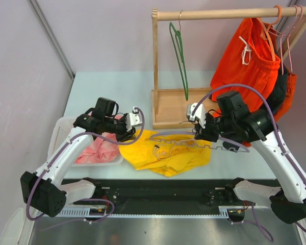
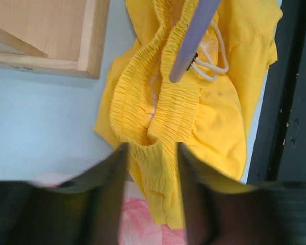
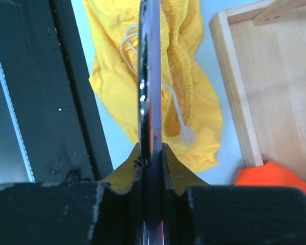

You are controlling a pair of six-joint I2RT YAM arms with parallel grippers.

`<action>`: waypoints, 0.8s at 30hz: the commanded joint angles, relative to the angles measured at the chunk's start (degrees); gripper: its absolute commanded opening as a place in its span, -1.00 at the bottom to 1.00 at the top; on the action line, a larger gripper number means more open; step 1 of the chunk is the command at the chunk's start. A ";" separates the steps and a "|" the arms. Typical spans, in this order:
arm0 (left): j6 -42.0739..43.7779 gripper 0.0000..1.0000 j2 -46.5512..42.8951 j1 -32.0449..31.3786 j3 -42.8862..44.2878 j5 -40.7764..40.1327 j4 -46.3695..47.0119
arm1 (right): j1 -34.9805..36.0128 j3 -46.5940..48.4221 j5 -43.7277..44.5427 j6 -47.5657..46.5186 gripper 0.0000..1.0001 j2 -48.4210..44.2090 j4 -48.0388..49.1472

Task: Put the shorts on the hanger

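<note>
Gripping the hanger [image 3: 149,76] edge-on, the right gripper [image 3: 152,155] was clamped tight w/ a slight gap, lower center of its wrist frame. Left gripper [image 2: 152,153] sat part-open, fingers [image 2: 112,173] either side of the shorts' [image 1: 166,153] waistband fold; pinch unclear. Shorts lay at center of the top view, hanger bar [image 1: 227,145] across their right side.

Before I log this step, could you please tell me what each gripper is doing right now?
Left gripper: open, fingers either side of the yellow shorts' elastic waistband, not yet clamped.
Right gripper: closed on the lilac hanger.
</note>
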 commanded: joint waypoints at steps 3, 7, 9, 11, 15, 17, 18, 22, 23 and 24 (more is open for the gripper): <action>6.80 -0.47 0.54 -0.24 0.84 1.48 -4.47 | -0.21 0.37 -1.98 -2.46 -1.00 1.31 6.38; 8.82 -0.67 1.15 -0.42 1.27 2.63 -4.83 | -0.21 0.37 -2.68 -3.95 -1.00 3.33 6.21; 9.35 -0.80 1.68 -0.33 1.97 2.80 -5.35 | -0.30 0.37 -3.29 -5.09 -1.00 4.12 5.95; 10.31 -0.87 1.95 -0.42 2.33 3.06 -5.97 | -0.21 0.37 -3.91 -5.88 -1.00 5.18 5.42; 12.68 -0.99 1.68 -0.42 2.51 3.86 -7.11 | -0.47 0.19 -2.86 -7.12 -1.00 6.85 5.16; 13.74 -0.99 1.60 -0.42 2.51 3.94 -7.38 | -0.91 0.19 -2.33 -7.03 -1.00 7.46 5.68; 14.01 -1.00 1.60 -0.42 2.51 3.86 -7.64 | -1.18 0.10 -1.98 -6.94 -1.00 7.73 6.03; 16.03 -1.00 1.68 -0.42 2.51 3.94 -8.34 | -1.88 0.10 -2.15 -7.90 -1.00 8.17 5.78; 16.12 -0.99 1.68 -0.42 2.59 3.86 -8.34 | -1.88 0.10 -2.50 -8.78 -1.00 8.34 5.16; 16.21 -1.00 2.03 -0.42 2.68 3.77 -8.34 | -1.80 0.10 -3.29 -9.31 -1.00 8.43 3.94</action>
